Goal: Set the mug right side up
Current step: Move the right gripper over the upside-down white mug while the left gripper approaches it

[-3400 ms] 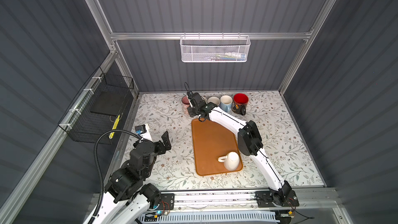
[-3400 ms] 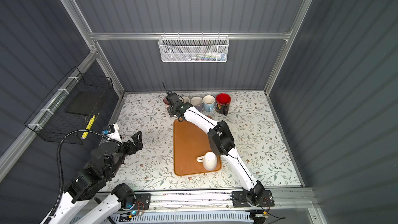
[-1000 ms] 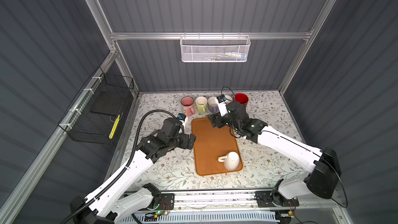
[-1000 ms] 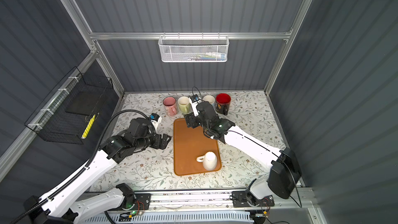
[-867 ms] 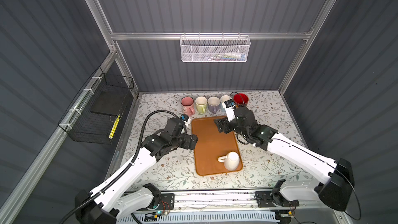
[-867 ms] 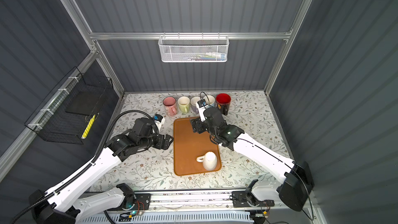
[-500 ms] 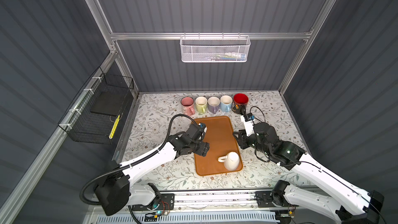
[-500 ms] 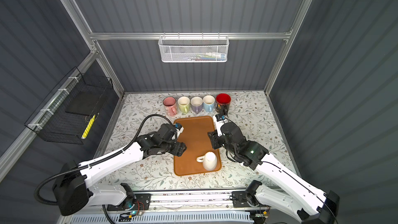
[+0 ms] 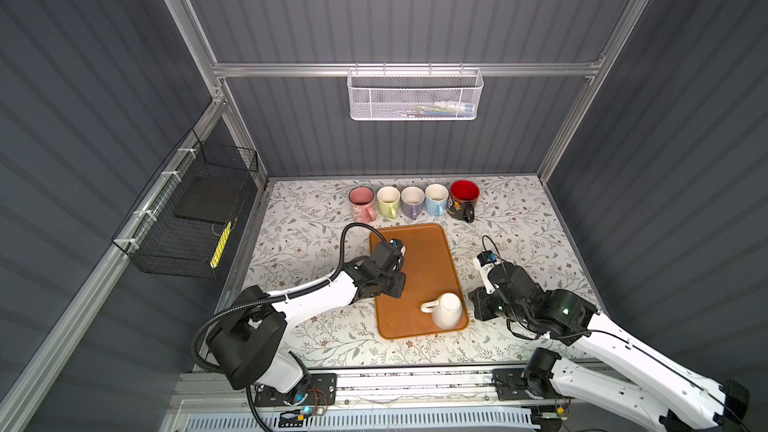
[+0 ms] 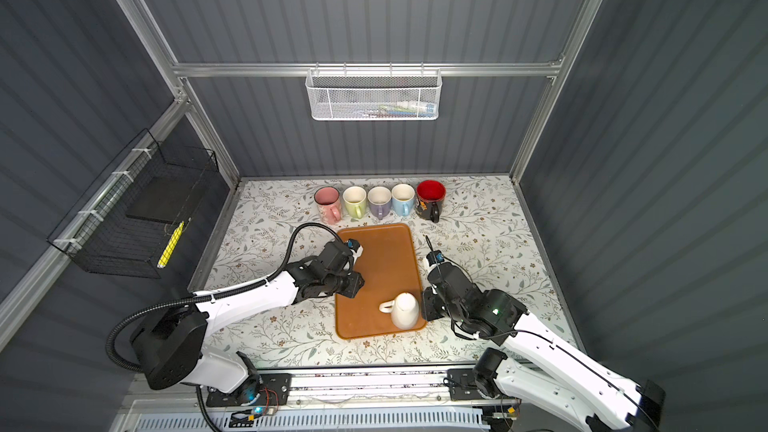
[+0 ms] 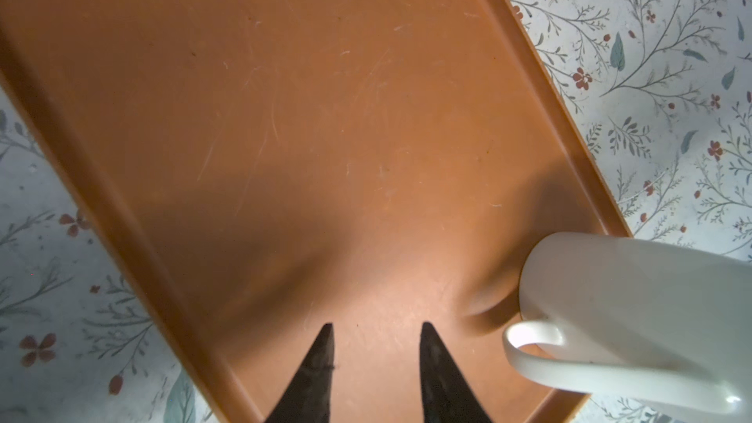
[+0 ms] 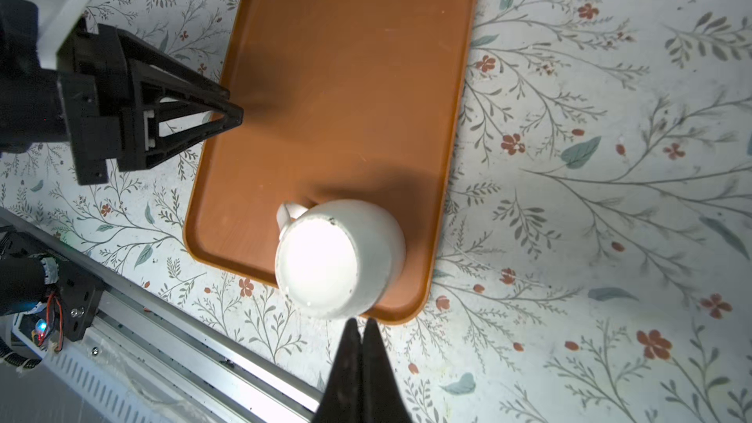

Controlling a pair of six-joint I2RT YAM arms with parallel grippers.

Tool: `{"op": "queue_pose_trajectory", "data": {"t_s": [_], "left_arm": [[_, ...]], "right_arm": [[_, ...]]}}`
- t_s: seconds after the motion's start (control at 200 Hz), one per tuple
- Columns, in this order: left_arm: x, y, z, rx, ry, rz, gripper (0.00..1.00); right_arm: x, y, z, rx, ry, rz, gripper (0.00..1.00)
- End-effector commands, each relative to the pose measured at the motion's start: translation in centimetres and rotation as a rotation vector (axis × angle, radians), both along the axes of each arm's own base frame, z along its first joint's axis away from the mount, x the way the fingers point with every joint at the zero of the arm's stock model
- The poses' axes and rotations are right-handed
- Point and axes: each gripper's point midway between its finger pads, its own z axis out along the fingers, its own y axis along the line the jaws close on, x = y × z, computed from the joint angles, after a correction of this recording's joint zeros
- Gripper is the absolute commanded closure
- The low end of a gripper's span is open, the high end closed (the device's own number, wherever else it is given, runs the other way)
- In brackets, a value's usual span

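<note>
1. Mug [image 9: 446,310] is sitting upside down in the near right corner of the tray [image 9: 419,251], with its handle pointing left in both top views.
2. My right fingers [image 12: 360,333] are pressed together on nothing, tips just beside the mug by the tray's corner.
3. My left fingers [image 12: 234,117] are a bit apart and empty, over the tray's left edge, not touching the mug.
4. Tray's on the floral worktop [image 9: 307,222].

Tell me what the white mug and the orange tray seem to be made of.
White mug: likely glazed ceramic, smooth and glossy, with a bright glare on its upturned base. Orange tray: probably moulded plastic, satin, finely scratched, raised rim.
</note>
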Motion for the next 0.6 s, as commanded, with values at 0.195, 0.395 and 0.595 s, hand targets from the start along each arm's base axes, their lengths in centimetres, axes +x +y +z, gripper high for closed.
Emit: {"op": "queue_pose_trajectory", "data": {"t_s": [0.195,0.395,0.595], "left_arm": [[-0.2,-2.2,-0.8,-0.049,0.021,-0.038,0.9],[-0.8,-2.8,-2.1,-0.051,0.047,-0.053,0.99],[-1.9,-4.5,-3.2,-0.057,0.066,-0.076,0.99]], "right_arm": [[-3.4,1.5,-4.9,0.012,0.184,0.015,1.0],[-4.2,3.0,-6.6,0.024,0.222,0.049,1.0],[-3.5,3.8,-6.8,0.038,0.202,0.048,1.0]]}}
